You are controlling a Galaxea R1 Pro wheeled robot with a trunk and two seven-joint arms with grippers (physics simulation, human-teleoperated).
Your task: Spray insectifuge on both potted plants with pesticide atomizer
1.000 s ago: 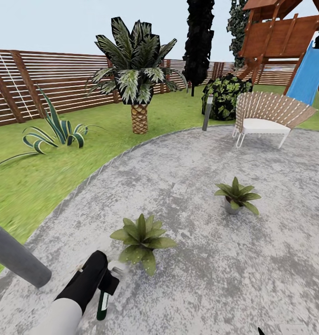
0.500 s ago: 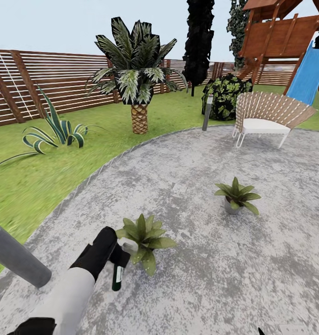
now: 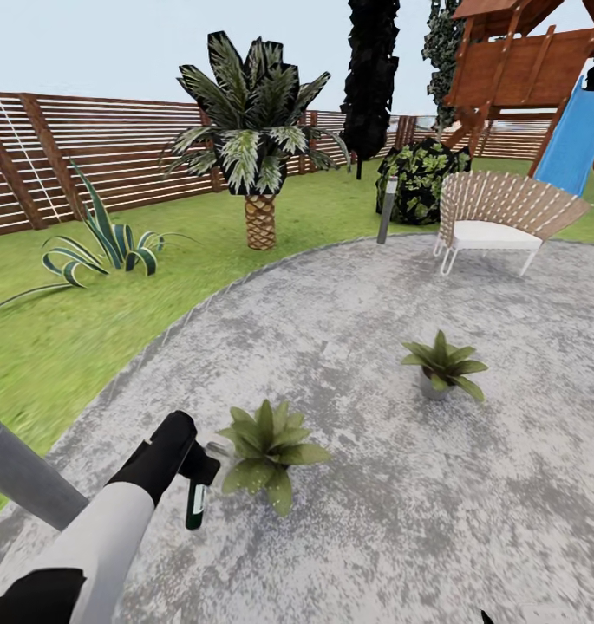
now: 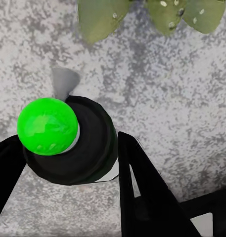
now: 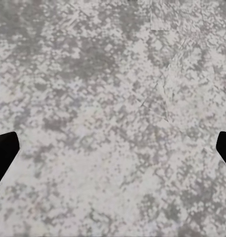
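My left gripper point(image 3: 199, 475) is shut on the pesticide atomizer point(image 3: 195, 510), a dark bottle hanging below the fingers, with its white spray head against the near potted plant point(image 3: 266, 451). In the left wrist view the black fingers point(image 4: 142, 187) clamp the round dark atomizer point(image 4: 88, 148). A bright green ball point(image 4: 46, 126) sits on the bottle, and the plant's leaves point(image 4: 100, 17) lie just beyond it. The second potted plant point(image 3: 441, 364) stands farther right on the stone patio point(image 3: 375, 520). My right gripper point(image 5: 113, 150) is open over bare stone.
A grey post point(image 3: 23, 477) leans in at the lower left. On the lawn are a striped agave point(image 3: 106, 243) and a palm point(image 3: 257, 156). A bollard lamp point(image 3: 386, 208) stands at the patio's edge, a woven chair point(image 3: 496, 221) on its far part and a blue slide point(image 3: 578, 130) beyond.
My left arm carried the atomizer up toward the near plant, then drew back a little to the left. The plants have not moved.
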